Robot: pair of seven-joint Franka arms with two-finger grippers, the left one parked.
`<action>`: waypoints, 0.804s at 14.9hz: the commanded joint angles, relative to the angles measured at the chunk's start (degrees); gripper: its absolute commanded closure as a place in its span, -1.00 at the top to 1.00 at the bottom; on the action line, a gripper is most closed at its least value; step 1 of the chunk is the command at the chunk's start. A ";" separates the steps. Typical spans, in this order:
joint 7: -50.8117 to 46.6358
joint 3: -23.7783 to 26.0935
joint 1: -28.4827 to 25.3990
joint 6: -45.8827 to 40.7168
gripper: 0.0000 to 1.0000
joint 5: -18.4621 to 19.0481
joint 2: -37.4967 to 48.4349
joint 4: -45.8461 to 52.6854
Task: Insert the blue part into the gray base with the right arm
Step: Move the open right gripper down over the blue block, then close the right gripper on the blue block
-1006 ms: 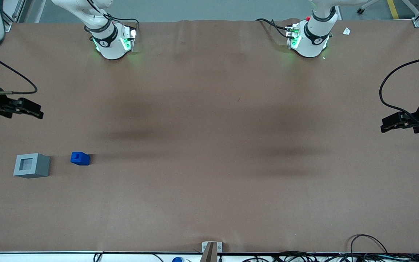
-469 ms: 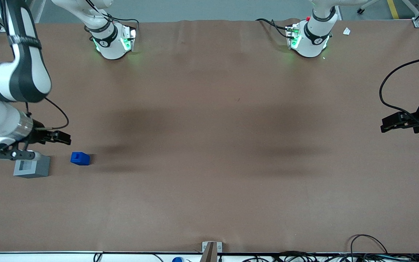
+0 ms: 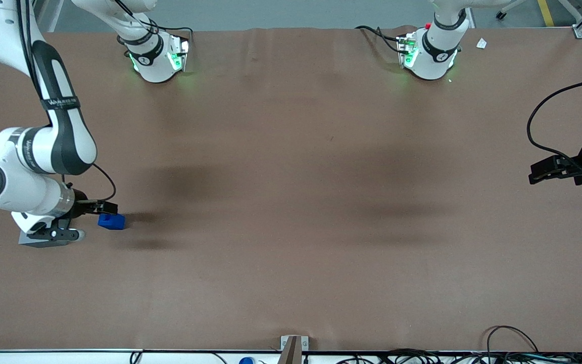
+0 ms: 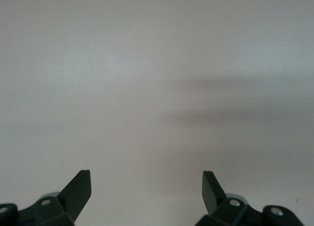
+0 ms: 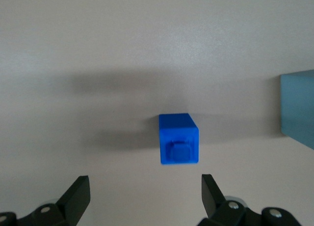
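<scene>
The blue part (image 3: 111, 221) sits on the brown table toward the working arm's end; it also shows in the right wrist view (image 5: 179, 139), with its notched top facing the camera. My right gripper (image 3: 108, 208) hovers well above it, a little farther from the front camera, open and empty. In the right wrist view the gripper (image 5: 144, 187) has wide-spread fingers (image 5: 77, 191) and the part lies just ahead of them, not between them. The gray base (image 3: 32, 242) stands beside the blue part, mostly covered by my wrist; one edge of it shows in the right wrist view (image 5: 298, 106).
Both arm bases (image 3: 157, 58) stand at the table edge farthest from the front camera. A small metal bracket (image 3: 293, 345) and cables (image 3: 503, 349) lie along the near edge. The parked gripper (image 3: 548, 171) hangs over the table's other end.
My right arm has swung in from the table's end and come down over the gray base, bringing the open gripper above the blue part. The blue part and gray base have not moved.
</scene>
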State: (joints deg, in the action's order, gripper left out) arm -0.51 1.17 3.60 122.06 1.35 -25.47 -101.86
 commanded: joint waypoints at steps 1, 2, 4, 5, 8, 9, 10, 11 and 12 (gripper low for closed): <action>2.61 0.41 2.28 2.03 1.00 0.93 -2.04 0.43; 3.06 0.41 2.64 2.39 1.00 0.93 -2.74 0.70; 3.24 0.32 2.73 4.49 1.00 1.11 -4.15 0.61; 3.76 0.32 2.99 5.02 1.00 1.11 -4.94 0.61; 4.20 0.32 3.26 5.29 1.00 1.11 -5.91 0.52; 4.29 0.32 3.17 5.38 1.00 1.11 -6.17 0.61; 4.29 0.32 3.17 5.99 1.00 1.20 -6.52 0.53; 4.38 0.32 3.35 6.60 1.00 1.20 -6.79 0.52; 4.47 0.32 3.44 6.61 1.00 1.20 -7.22 0.52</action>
State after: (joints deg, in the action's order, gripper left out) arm 3.49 0.92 6.26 128.10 1.56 -31.88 -101.72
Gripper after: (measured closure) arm 0.000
